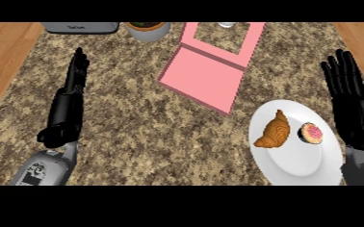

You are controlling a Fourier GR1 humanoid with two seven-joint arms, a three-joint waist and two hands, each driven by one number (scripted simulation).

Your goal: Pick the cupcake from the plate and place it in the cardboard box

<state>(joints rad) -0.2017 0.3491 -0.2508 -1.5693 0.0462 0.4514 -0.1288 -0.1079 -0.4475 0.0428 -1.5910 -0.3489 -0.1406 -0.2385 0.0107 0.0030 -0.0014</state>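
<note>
A white plate [292,159] lies at the lower right of the granite counter. On it sit a brown croissant [274,130] and, to its right, a small cupcake [310,133] with pink frosting. An open pink box [204,77] lies flat near the middle, its lid [222,38] leaning back toward the far edge. My right hand [347,94] is open with straight fingers pointing away, just right of the plate and apart from the cupcake. My left hand [70,96] rests open at the left, edge-on, fingers pointing away, holding nothing.
Along the far edge stand a grey appliance [80,27], a white pot with soil [148,30] and a small pale object [226,24] behind the lid. Wooden strips [16,48] border the counter on both sides.
</note>
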